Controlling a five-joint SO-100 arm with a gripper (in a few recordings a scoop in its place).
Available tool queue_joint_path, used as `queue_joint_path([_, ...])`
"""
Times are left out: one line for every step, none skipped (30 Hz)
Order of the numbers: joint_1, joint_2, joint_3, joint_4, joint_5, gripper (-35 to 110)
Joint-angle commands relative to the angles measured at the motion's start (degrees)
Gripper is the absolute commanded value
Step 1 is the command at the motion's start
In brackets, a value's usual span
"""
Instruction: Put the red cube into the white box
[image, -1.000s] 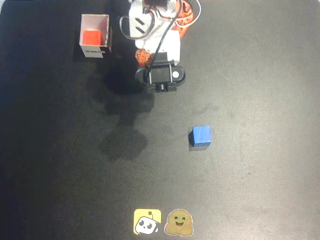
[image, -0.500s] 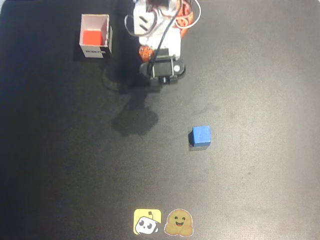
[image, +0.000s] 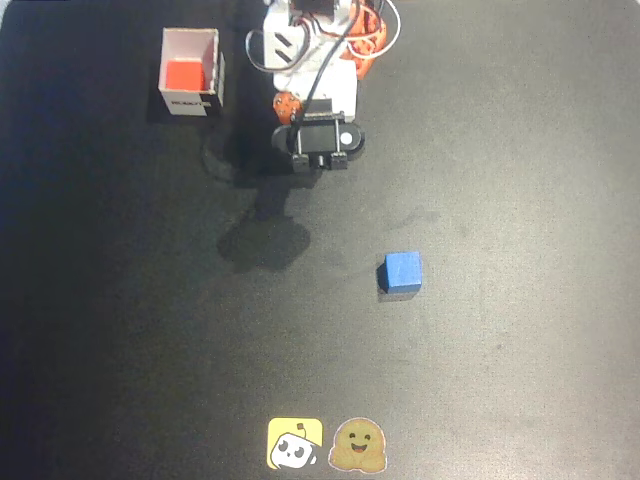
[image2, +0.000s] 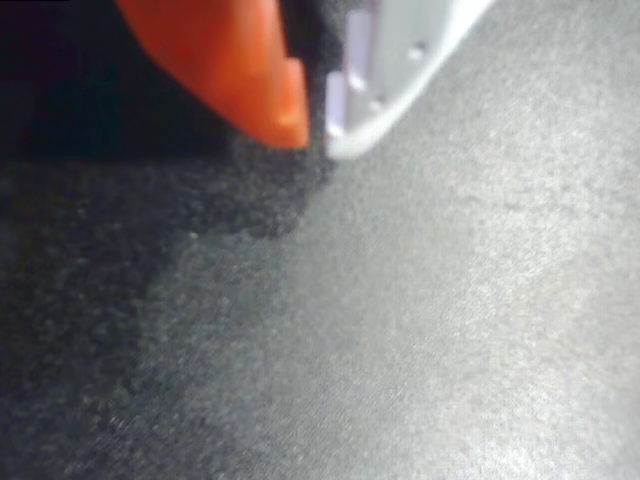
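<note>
Placement looks done: we see the red cube (image: 183, 74) inside the white box (image: 190, 102); our tool (image2: 315, 125), tips nearly closed, holds nothing.

Overhead: the red cube (image: 182, 74) sits inside the white box (image: 190, 102), top left of the black tabletop (image: 520, 200). My arm is folded at top centre, my end effector (image: 318, 160) beside the box and apart from it, grip state hidden. Blue cube (image: 403, 271) alone, right of centre. Two stickers (image: 326, 444) at the bottom edge
</note>
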Motion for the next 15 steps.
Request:
queue_joint_path([0.1, 0.3, -0.3, 0.1, -0.1, 0])
queue_joint_path([0.0, 0.3, -0.3, 0.1, -0.1, 0])
queue_joint_path([0.0, 0.3, -0.3, 0.1, -0.1, 0])
queue_joint_path([0.3, 0.3, -0.3, 0.1, -0.1, 0])
queue_joint_path([0.3, 0.3, -0.3, 0.1, -0.1, 0])
queue_joint_path([0.3, 0.3, -0.3, 0.1, -0.1, 0])
queue_joint_path([0.3, 0.3, -0.3, 0.1, -0.1, 0])
queue_joint_path([0.4, 0.3, -0.3, 0.1, -0.1, 0])
queue_joint_path([0.4, 0.3, -0.3, 0.1, -0.2, 0])
queue_joint_path([0.0, 0.3, -0.3, 0.1, -0.2, 0])
queue_joint_path([0.0, 0.3, -0.2, 0.1, -0.1, 0])
queue_joint_path([0.0, 0.3, -0.2, 0.1, -0.1, 0])
queue_joint_path([0.0, 0.3, -0.2, 0.1, -0.2, 0])
queue_joint_path([0.0, 0.3, -0.2, 0.0, -0.2, 0])
queue_joint_path([0.3, 0.3, -0.2, 0.1, -0.2, 0])
